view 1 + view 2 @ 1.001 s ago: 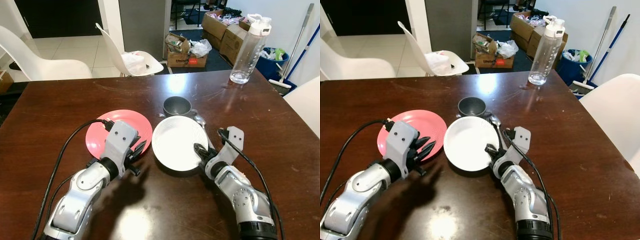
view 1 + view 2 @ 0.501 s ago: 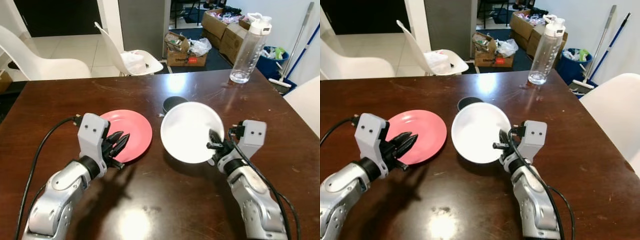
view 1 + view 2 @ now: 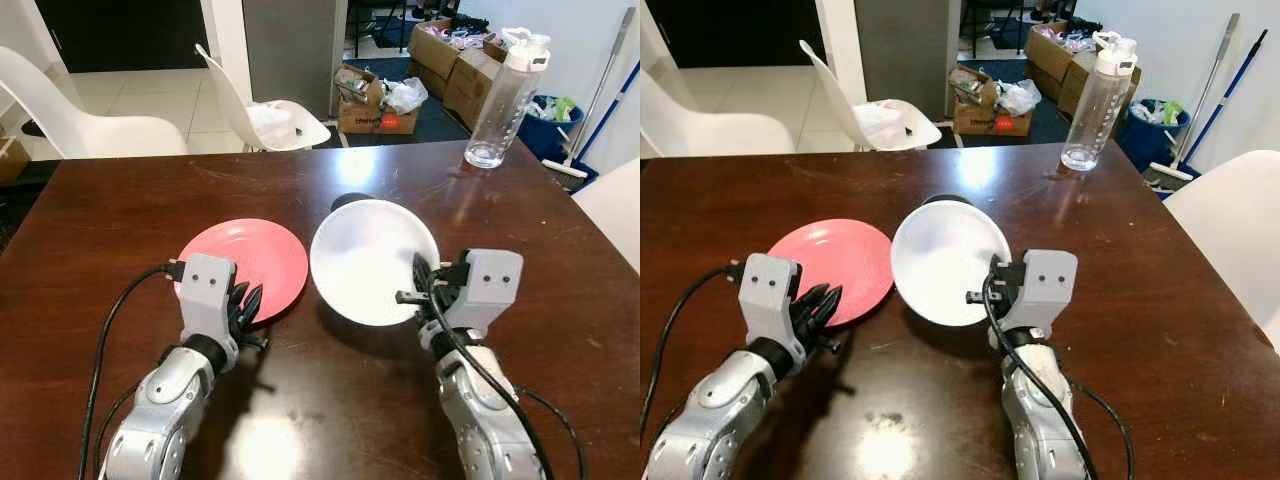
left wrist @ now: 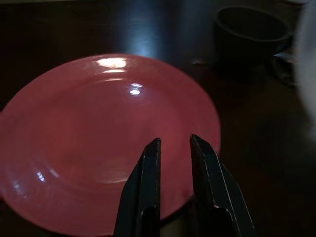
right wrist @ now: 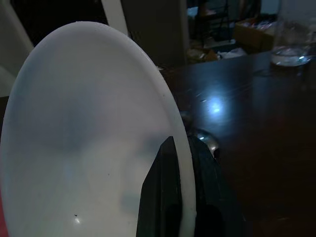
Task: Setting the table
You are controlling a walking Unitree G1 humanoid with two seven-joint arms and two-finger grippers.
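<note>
A white plate (image 3: pixel 370 258) hangs tilted above the dark wooden table (image 3: pixel 330 400), its face turned toward me. My right gripper (image 3: pixel 418 282) is shut on its near right rim, with one finger on each side of the rim (image 5: pixel 183 148). A pink plate (image 3: pixel 250 255) lies flat on the table to the left. My left gripper (image 3: pixel 246 300) hovers over its near edge, fingers (image 4: pixel 149 163) a narrow gap apart with nothing between them. A dark cup (image 4: pixel 251 29) stands behind the white plate, mostly hidden from the head views.
A clear water bottle (image 3: pixel 500 90) stands at the table's far right. White chairs (image 3: pixel 100 125) (image 3: pixel 268 115) stand beyond the far edge, and another (image 3: pixel 618 205) at the right side. Cardboard boxes (image 3: pixel 372 100) and a mop sit on the floor behind.
My right gripper has lifted the white plate off the table and tilted it up. My left gripper has swung to the pink plate's near edge.
</note>
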